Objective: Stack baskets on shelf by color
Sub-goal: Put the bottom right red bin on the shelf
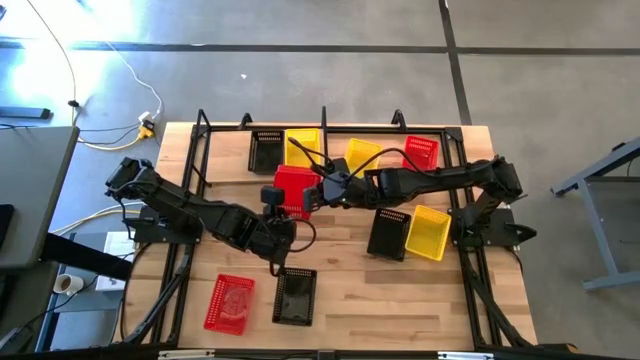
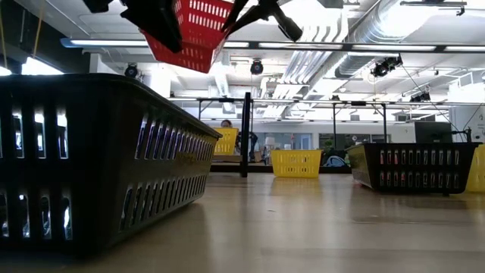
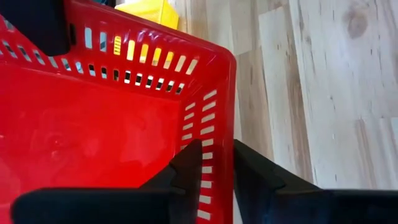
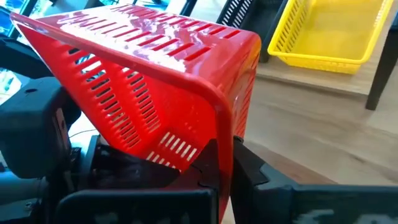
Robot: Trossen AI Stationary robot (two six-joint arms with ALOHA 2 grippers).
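1. Item: red rectangular plastic mesh basket (image 1: pixel 295 188), held in the air and tilted, above the middle of the butcher-block wooden counter (image 1: pixel 400 300), nearer its far edge.
2. Right gripper (image 4: pixel 217 155): jaws closed tight on one corner wall of the red basket, reaching in from the right edge.
3. Left gripper (image 3: pixel 217 155): at the basket's side wall, coming from the left edge; whether its jaws pinch or stand slack cannot be told.
4. Destination: pale wooden shelf with black tube frame (image 1: pixel 325 125), along the far edge. A second red mesh basket (image 1: pixel 422 150) sits at its right end (probably the matching stack).
5. Step in hand, as judged: a hand-over from the right arm to the left.
6. Handling notes:
   - Confirm that the left pinch alone carries the basket before the right arm backs away.
   - Draw the right arm straight off the wall, so the mesh slots do not snag.
   - Level the basket before travel; a corner grip lets it swing.
   - Clear the shelf's upright posts and the yellow mesh baskets (image 1: pixel 362 155) on the way.
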